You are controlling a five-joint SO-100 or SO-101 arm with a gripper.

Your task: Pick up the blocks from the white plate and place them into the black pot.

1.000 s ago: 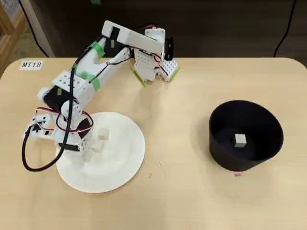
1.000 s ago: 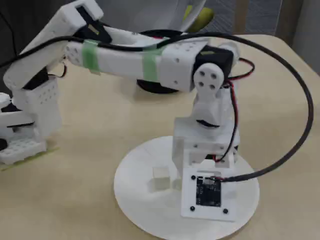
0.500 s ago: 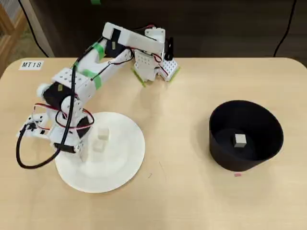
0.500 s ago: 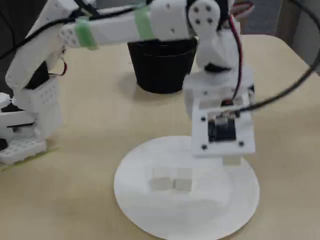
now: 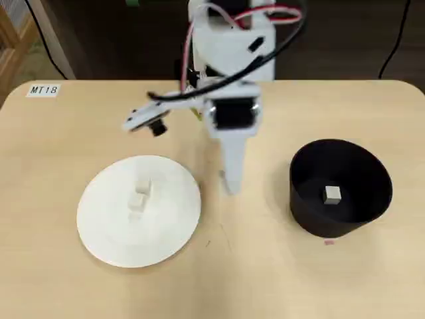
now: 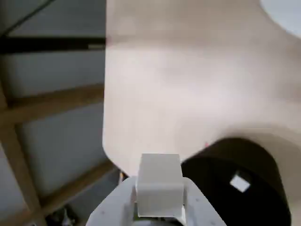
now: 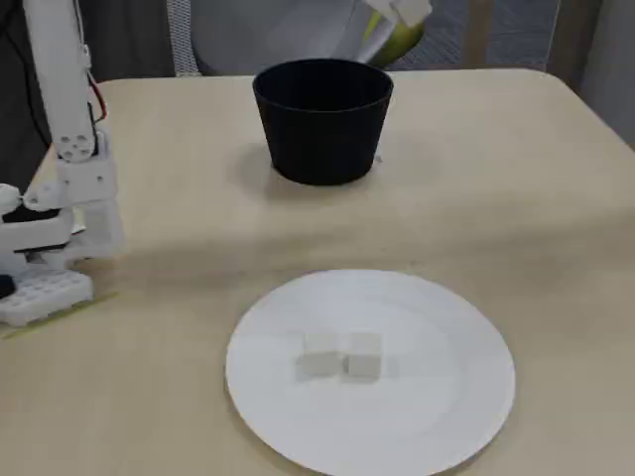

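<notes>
The end effector [image 6: 160, 207] is pinching one pale block [image 6: 160, 183] between its fingers, seen close up in the wrist view, and it hangs above the table [image 5: 265, 279] in the gap between the white plate [image 5: 99, 232] and the black pot [image 5: 358, 179]. In the overhead view the pot lies to the end effector's right and the plate to its left, both near but not touching it.

By my reading the job is about halfway. One block [image 5: 333, 194] already lies on the pot floor, a second is in the grip, and two blocks [image 7: 342, 355] sit side by side, touching, near the plate's middle.

The carried block has bare table between the end effector and the pot. The pot's tall wall is the edge to clear, so the block should arrive above the rim rather than from the side. The pot stands near the table's rounded end, as the wrist view shows, leaving little spare room beyond it
</notes>
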